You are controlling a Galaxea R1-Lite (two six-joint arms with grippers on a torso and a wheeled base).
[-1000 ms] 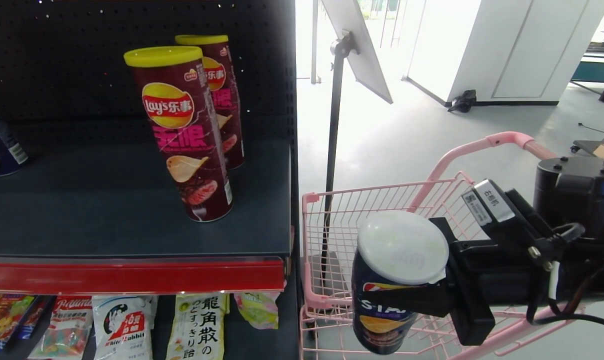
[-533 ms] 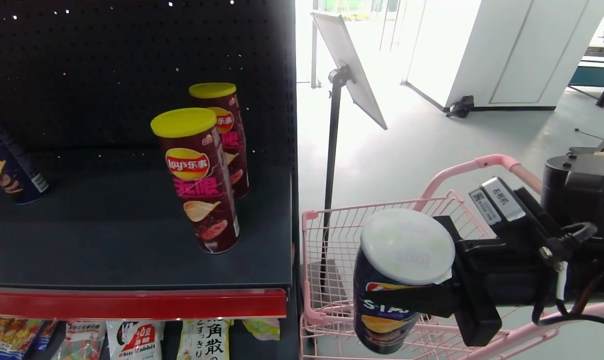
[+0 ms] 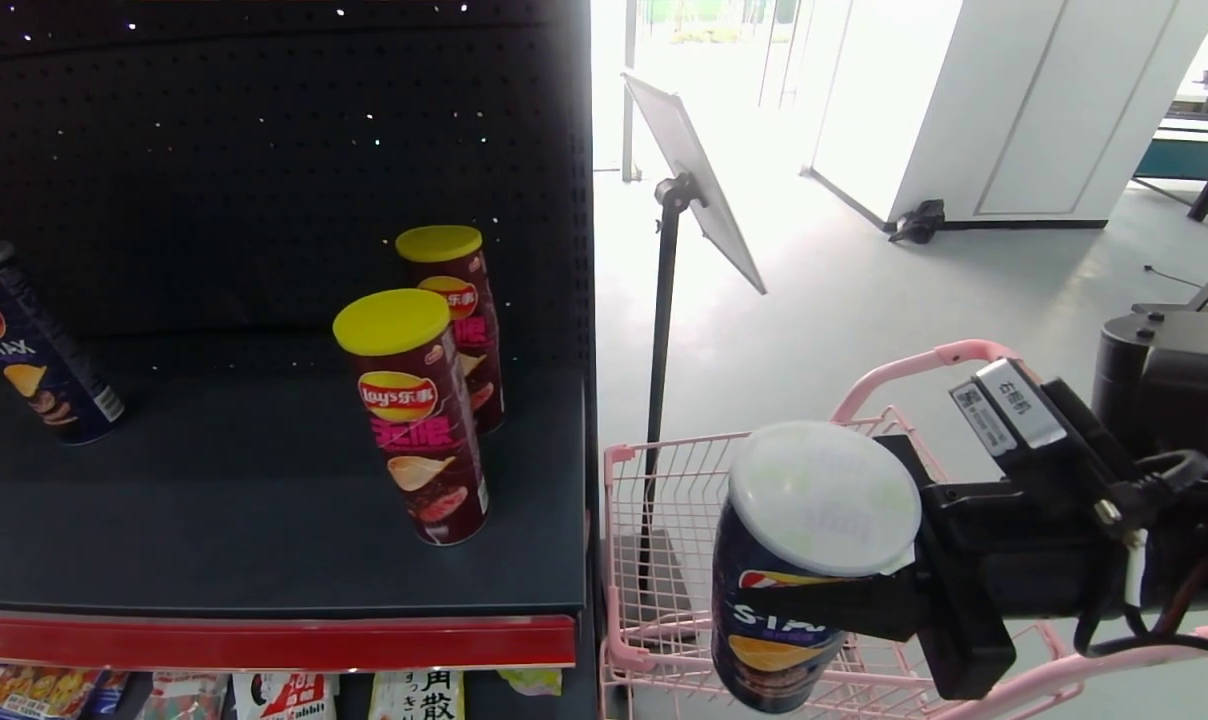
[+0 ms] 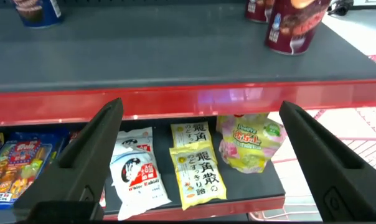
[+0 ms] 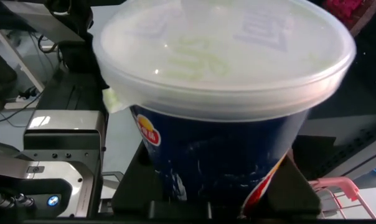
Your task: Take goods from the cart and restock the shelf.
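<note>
Black left gripper (image 4: 200,109), jaws wide apart, faces the shelf (image 3: 214,520) front. At left stands a blue tube (image 3: 39,345), at centre two upright maroon tubes (image 3: 414,420). Lower right, over the pink cart (image 3: 964,352), the right gripper (image 3: 814,600) clamps the chips can (image 3: 819,500), nearly upright, lid up.

Our right arm (image 3: 1114,510) lies level, with the right gripper (image 3: 814,600) clamped sideways on the upright blue can (image 3: 824,495) just under its lid. Our left gripper (image 4: 200,106) is held level, fingers (image 4: 94,149) spread wide apart.
</note>
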